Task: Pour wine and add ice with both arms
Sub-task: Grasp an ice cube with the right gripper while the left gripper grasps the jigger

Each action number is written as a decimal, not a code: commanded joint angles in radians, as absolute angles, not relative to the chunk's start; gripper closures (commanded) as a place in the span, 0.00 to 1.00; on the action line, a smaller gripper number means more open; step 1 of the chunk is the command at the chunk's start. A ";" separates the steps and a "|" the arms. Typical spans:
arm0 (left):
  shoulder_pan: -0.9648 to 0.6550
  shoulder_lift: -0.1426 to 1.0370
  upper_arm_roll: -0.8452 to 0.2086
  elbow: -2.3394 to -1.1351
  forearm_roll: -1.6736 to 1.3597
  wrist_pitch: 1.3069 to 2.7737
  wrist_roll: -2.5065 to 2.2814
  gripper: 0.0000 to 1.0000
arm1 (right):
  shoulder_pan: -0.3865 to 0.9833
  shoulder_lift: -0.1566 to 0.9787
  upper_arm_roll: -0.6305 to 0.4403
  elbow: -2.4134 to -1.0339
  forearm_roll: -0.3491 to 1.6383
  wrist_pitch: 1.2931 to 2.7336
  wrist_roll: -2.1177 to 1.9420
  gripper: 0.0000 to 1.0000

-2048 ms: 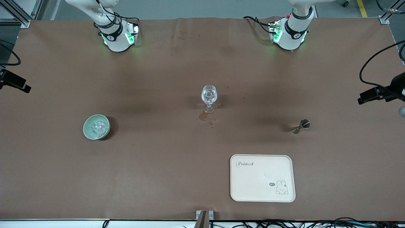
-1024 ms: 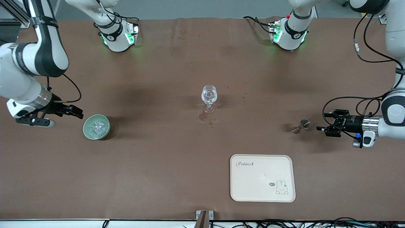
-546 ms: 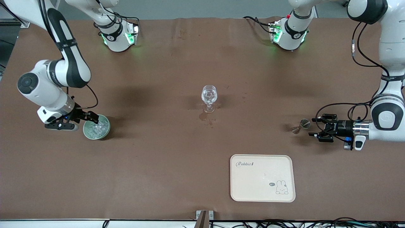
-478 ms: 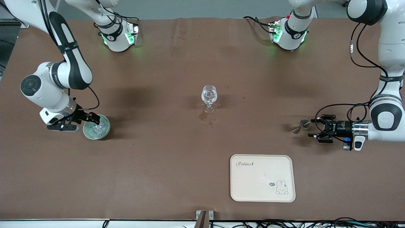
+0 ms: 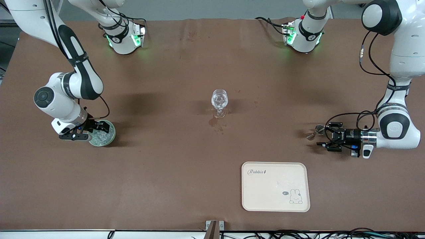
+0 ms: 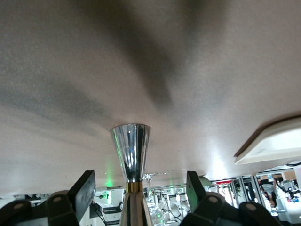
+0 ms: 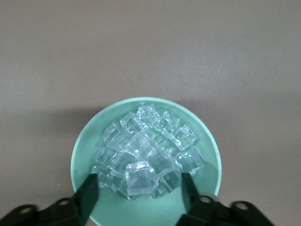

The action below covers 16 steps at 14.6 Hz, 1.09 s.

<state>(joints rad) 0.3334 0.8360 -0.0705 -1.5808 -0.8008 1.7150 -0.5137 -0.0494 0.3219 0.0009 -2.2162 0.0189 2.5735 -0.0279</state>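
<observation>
A pale green bowl (image 5: 105, 138) heaped with clear ice chunks (image 5: 100, 135) sits toward the right arm's end of the table. My right gripper (image 5: 105, 127) hangs open just over the ice; in the right wrist view its fingers (image 7: 88, 199) straddle the top chunks of ice (image 7: 139, 179) above the bowl (image 7: 81, 147). A steel hourglass jigger (image 5: 314, 132) stands toward the left arm's end. My left gripper (image 5: 322, 135) is open, level with the jigger and beside it. In the left wrist view the jigger (image 6: 131, 153) stands between the spread fingers (image 6: 85, 190), untouched.
A clear stemmed glass (image 5: 219, 101) with glinting contents stands mid-table, a small wet stain (image 5: 213, 122) by its foot. A cream tray (image 5: 275, 186) with a rabbit print lies nearer the front camera than the jigger; its corner shows in the left wrist view (image 6: 275, 143).
Both arms came into view from the table's ends. The right gripper moved over the bowl and down to the ice. The left gripper came down beside the jigger.
</observation>
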 commanded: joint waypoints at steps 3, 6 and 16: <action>0.328 0.845 -0.069 -1.577 -0.819 1.710 -0.545 0.21 | -0.048 0.321 0.003 -2.241 0.017 2.608 -0.035 0.54; 0.324 0.844 -0.072 -1.585 -0.821 1.701 -0.546 0.26 | -0.049 0.333 0.003 -2.240 0.017 2.622 -0.035 0.56; 0.318 0.844 -0.075 -1.580 -0.822 1.678 -0.558 0.60 | -0.049 0.342 0.003 -2.240 0.017 2.631 -0.037 0.60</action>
